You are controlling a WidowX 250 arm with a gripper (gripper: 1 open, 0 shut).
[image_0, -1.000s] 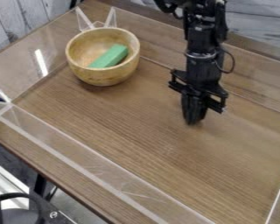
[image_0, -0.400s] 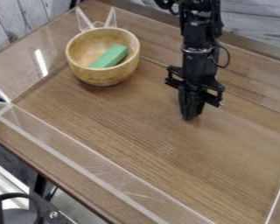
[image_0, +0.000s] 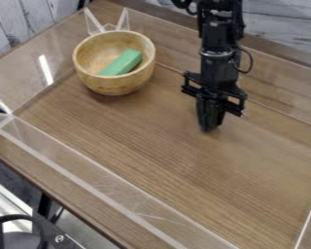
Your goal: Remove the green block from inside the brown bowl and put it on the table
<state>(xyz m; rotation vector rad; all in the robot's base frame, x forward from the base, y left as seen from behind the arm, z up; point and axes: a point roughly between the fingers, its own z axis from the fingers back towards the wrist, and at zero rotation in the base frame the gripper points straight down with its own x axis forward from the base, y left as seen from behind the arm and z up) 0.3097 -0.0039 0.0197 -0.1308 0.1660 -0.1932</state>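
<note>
Hand: your hand (image_0: pixel 212 123) sits right of centre in the frame, pointing steeply down at the bench, its two dark fingers pressed together into a single narrow tip.
Hand contents: you are holding nothing; no object shows between or under the fingers.
Hand and bench: the fingertips hang just over the wood or on it; you cannot tell from this view whether they touch.
Arm: your black arm (image_0: pixel 218 34) rises almost straight up from the hand and leaves the frame at the top edge, right of centre, with dark cabling alongside it.
Bench: the bench (image_0: pixel 145 160) is a broad brown wood-grain top that fills most of the frame, running from upper left to lower right.
Walls: clear transparent walls (image_0: pixel 42 146) stand along the bench edges, easiest to see on the left and near sides.
Brown bowl: the brown bowl (image_0: pixel 97 80), round and pale tan with a thick rim, stands on the bench in the upper left of the frame, well apart from your hand.
Green block: the green block (image_0: pixel 120 64) lies inside the brown bowl, tilted against the right side of the inner wall, its long side slanting toward the upper right.
Task state: the green block is in the bowl, not on the bench.
</note>
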